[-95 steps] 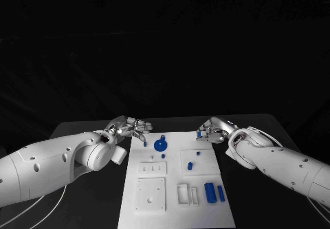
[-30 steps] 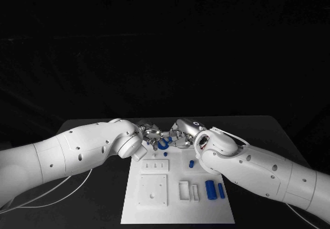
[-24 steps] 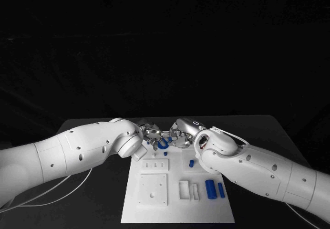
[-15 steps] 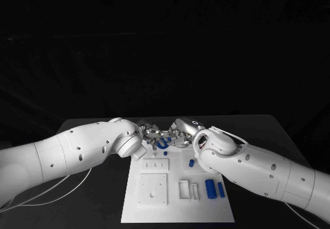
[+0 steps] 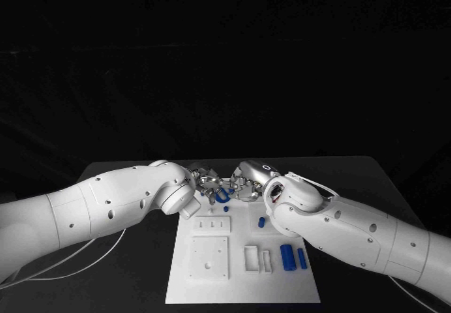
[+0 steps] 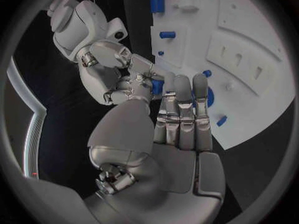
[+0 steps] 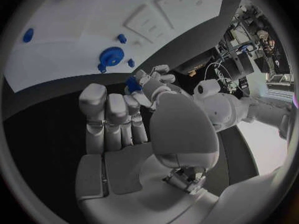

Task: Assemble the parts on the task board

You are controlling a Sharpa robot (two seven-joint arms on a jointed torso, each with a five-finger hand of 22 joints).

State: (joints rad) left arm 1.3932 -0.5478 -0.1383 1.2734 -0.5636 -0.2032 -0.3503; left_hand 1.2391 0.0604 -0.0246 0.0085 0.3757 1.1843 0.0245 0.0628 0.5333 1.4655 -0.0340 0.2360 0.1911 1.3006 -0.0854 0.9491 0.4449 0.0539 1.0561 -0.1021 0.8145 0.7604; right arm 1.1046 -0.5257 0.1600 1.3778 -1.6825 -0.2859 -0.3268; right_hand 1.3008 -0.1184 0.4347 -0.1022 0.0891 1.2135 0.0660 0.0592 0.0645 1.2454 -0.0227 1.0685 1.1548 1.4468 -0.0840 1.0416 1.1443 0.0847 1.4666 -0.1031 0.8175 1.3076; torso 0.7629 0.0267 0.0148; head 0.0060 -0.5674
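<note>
Left hand and right hand meet fingertip to fingertip, both pinching one blue part above the board.

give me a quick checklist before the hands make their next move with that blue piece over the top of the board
1. Blue piece between both hands: ok, the left hand and right hand meet on it at the board's far end.
2. Which hand bears its weight: cannot tell, fingers hide the contact.
3. Blue gear lying flat on the white board: ok.
4. Small peg just below the hands, free of the fingers: ok.
5. Two blue cylinders at the near right, out of the way: ok.
6. Target slot for the held piece: cannot tell, the hands cover that spot.
</note>
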